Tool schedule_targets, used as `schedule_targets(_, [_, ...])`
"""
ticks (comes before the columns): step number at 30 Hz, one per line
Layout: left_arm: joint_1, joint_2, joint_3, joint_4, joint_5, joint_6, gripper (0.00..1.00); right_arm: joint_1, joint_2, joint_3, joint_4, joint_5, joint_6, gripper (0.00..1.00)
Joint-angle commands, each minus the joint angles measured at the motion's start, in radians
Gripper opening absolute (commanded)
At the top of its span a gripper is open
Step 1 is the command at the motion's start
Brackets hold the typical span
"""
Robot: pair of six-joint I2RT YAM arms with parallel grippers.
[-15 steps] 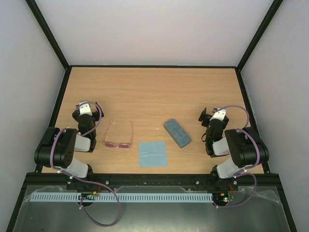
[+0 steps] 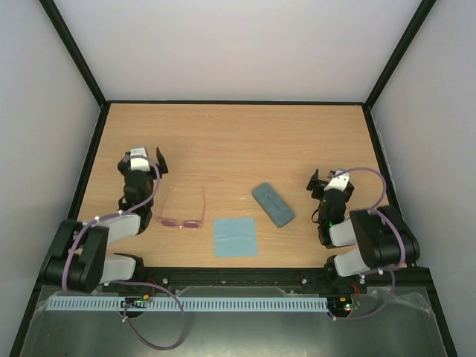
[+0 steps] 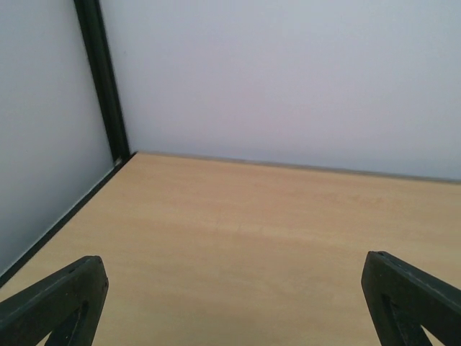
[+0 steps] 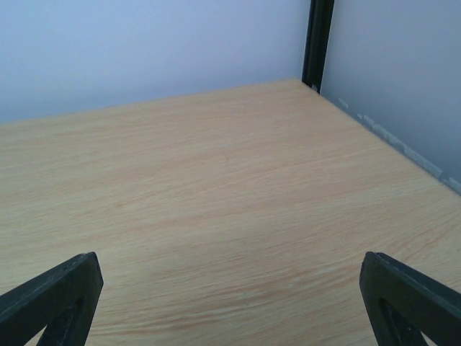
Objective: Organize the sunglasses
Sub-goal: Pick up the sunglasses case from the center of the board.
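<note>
The pink sunglasses [image 2: 184, 212] lie on the wooden table [image 2: 238, 141], temples unfolded and pointing away from me, left of centre. My left gripper [image 2: 143, 157] is open and empty, a little to the left of and beyond the sunglasses. My right gripper [image 2: 322, 179] is open and empty at the right, right of the case. In the left wrist view only the fingertips [image 3: 54, 303] and bare table show. The right wrist view shows its fingertips [image 4: 410, 299] and bare table; the sunglasses are out of view in both.
A shut blue-grey oblong case [image 2: 272, 204] lies right of centre. A light blue square cloth [image 2: 235, 236] lies near the front edge between sunglasses and case. Black frame posts [image 3: 101, 79] and white walls enclose the table on three sides.
My left arm has stretched forward, its gripper moving a little away from me and to the right. The right arm shifted slightly. The sunglasses, case and cloth have not moved.
</note>
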Motion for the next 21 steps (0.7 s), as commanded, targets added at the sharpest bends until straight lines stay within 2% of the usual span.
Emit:
schedule_targets(1, [-0.032, -0.181, 0.146, -0.336, 0.039, -0.075, 1.00, 0.092, -0.298, -0.001, -0.142, 0.069, -0.063, 0.99])
schedule_targets(4, [-0.070, -0.277, 0.221, -0.508, 0.098, -0.189, 0.99, 0.108, -0.588, 0.169, -0.657, -0.001, 0.150, 0.99])
schedule_targets(6, [-0.093, -0.339, 0.285, -0.607, 0.158, -0.251, 0.99, 0.108, -0.699, 0.257, -0.828, -0.142, 0.275, 0.98])
schedule_targets(8, [-0.106, -0.392, 0.348, -0.713, 0.213, -0.365, 0.99, 0.109, -0.766, 0.334, -0.944, -0.400, 0.258, 0.98])
schedule_targets(10, [-0.106, -0.425, 0.404, -0.791, 0.290, -0.477, 1.00, 0.108, -0.783, 0.407, -1.017, -0.523, 0.265, 0.99])
schedule_targets(14, [-0.096, -0.440, 0.483, -0.859, 0.474, -0.559, 1.00, 0.107, -0.743, 0.493, -1.211, -0.420, 0.397, 0.99])
schedule_targets(15, [-0.087, -0.440, 0.491, -0.881, 0.475, -0.597, 1.00, 0.107, -0.710, 0.532, -1.265, -0.446, 0.369, 0.99])
schedule_targets(17, [-0.056, -0.445, 0.445, -0.895, 0.426, -0.757, 0.99, 0.107, -0.574, 0.688, -1.493, -0.425, 0.353, 0.99])
schedule_targets(18, [-0.023, -0.446, 0.386, -0.838, 0.448, -0.826, 0.99, 0.108, -0.490, 0.760, -1.587, -0.434, 0.341, 0.99])
schedule_targets(20, [0.029, -0.410, 0.287, -0.690, 0.623, -0.884, 0.99, 0.127, -0.341, 0.837, -1.710, -0.463, 0.309, 0.99])
schedule_targets(21, [0.024, -0.377, 0.289, -0.704, 0.670, -0.875, 1.00, 0.160, -0.302, 0.853, -1.751, -0.443, 0.295, 0.99])
